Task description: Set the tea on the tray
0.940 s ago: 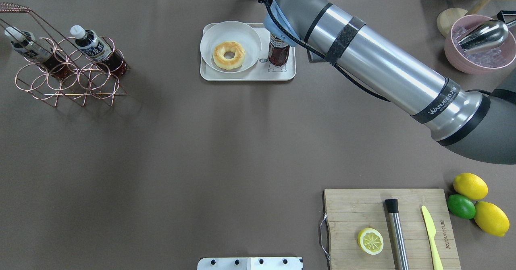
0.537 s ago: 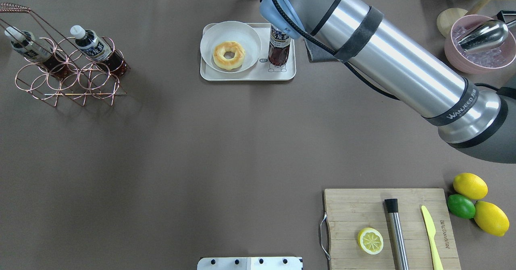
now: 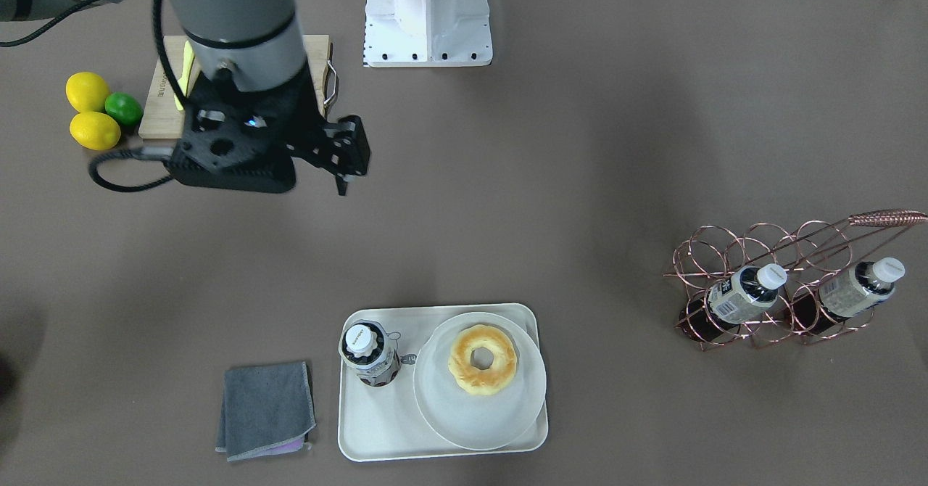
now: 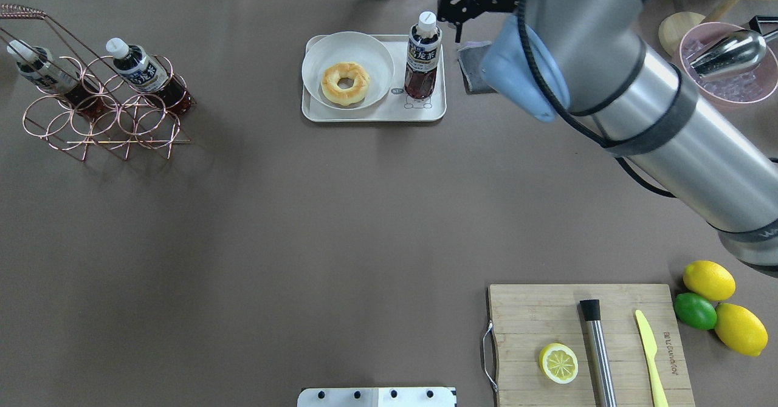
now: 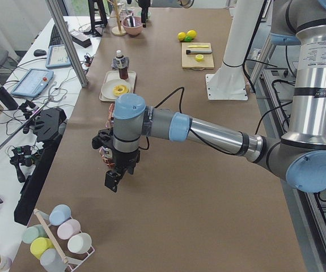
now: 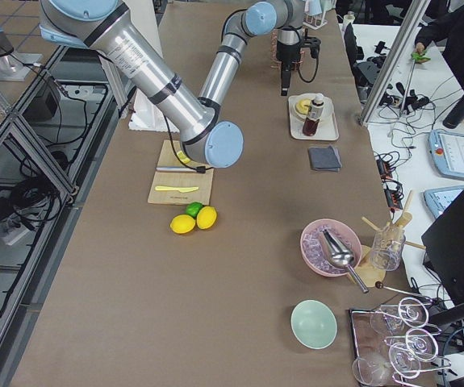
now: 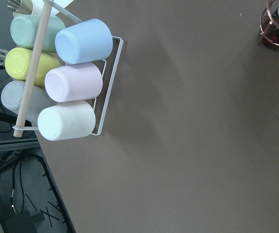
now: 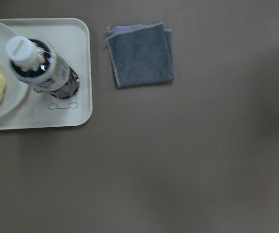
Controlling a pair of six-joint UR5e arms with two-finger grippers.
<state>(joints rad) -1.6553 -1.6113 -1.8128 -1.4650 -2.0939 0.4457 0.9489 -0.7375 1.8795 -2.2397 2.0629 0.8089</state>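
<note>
A: Tea on the tray yet?

B: Yes. Start wide: at the far middle of the worktop (image 4: 273, 225) sits the tray (image 4: 364, 115). A plate (image 4: 322, 54) with a doughnut (image 4: 333, 84) fills its left part. The tea (image 4: 422, 61) stands upright on the right part, over the printed bear, just beside the plate and inside the rim.

A: So what is left?

B: By my reading, only the retreat. The right arm (image 4: 668, 121) reaches over the far right of the worktop. The right end effector (image 3: 341, 174) hangs high, right of the cap and apart from it.

A: How should it go?

B: Up and away to the right, over the cloth (image 4: 469, 67), never across the cap. The bottle is tall on a narrow base, so I judge a light brush could tip it onto the plate.

A: And that end effector itself?

B: It holds nothing and touches nothing. How wide its jaws stand I cannot tell. The front view shows it side-on, and its wrist camera shows only tea, tray and cloth, no fingers.

A: The other one?

B: The left end effector (image 5: 111, 184) hangs over the left end of the worktop, between the rack (image 4: 103, 109) with two more bottles and a stand of cups (image 7: 71, 82). It shows only in the side views, and it is open.
</note>
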